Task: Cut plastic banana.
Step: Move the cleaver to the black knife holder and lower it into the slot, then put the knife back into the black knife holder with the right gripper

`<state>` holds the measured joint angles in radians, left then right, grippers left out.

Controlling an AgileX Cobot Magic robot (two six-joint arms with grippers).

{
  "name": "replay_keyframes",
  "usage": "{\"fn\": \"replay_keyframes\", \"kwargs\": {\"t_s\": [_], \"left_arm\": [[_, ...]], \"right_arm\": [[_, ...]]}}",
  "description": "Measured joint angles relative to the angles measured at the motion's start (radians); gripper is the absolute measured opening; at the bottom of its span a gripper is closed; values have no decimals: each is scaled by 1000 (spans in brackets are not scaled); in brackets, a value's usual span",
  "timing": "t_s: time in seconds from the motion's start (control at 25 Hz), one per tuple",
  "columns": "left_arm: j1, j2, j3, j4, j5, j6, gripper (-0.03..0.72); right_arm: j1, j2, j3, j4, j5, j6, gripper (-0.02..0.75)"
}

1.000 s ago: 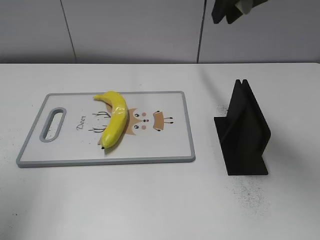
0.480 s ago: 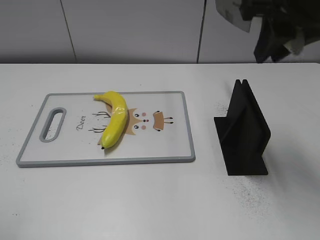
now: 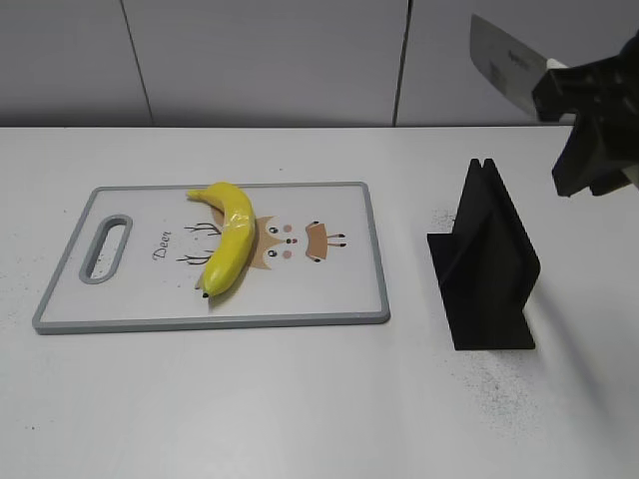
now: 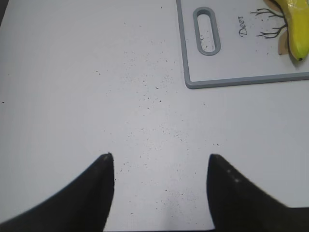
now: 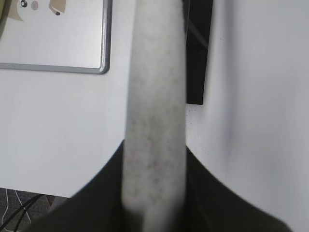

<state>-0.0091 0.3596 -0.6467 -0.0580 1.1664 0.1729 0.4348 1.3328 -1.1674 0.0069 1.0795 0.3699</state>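
Observation:
The plastic banana point(image 3: 231, 244) is glossy yellow and lies on the white cutting board point(image 3: 329, 289) with a grey rim; its tip also shows in the left wrist view point(image 4: 297, 29). My right gripper point(image 3: 589, 120) is high at the upper right, above the black knife stand point(image 3: 486, 259), shut on a knife whose grey blade point(image 3: 504, 65) points up and left. In the right wrist view the knife point(image 5: 157, 96) runs up the middle between the fingers point(image 5: 154, 166). My left gripper point(image 4: 159, 166) is open and empty over bare table, left of the board.
The board's handle slot point(image 4: 206, 30) lies near the left gripper's side. The knife stand point(image 5: 198, 53) stands right of the board on the white table point(image 3: 300, 399). A grey wall runs behind the table.
My right gripper has moved right and down from the top edge with the knife. The blade now shows pointing up-left. The banana and board have not moved.

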Motion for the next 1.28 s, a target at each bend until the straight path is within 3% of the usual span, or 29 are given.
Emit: {"fn": "replay_keyframes", "kwargs": {"t_s": [0.56, 1.28], "left_arm": [[0, -355, 162, -2, -48, 0, 555], [0, -364, 179, -4, -74, -1, 554]], "right_arm": [[0, -51, 195, 0, -114, 23, 175], [0, -51, 310, 21, -251, 32, 175]]}}
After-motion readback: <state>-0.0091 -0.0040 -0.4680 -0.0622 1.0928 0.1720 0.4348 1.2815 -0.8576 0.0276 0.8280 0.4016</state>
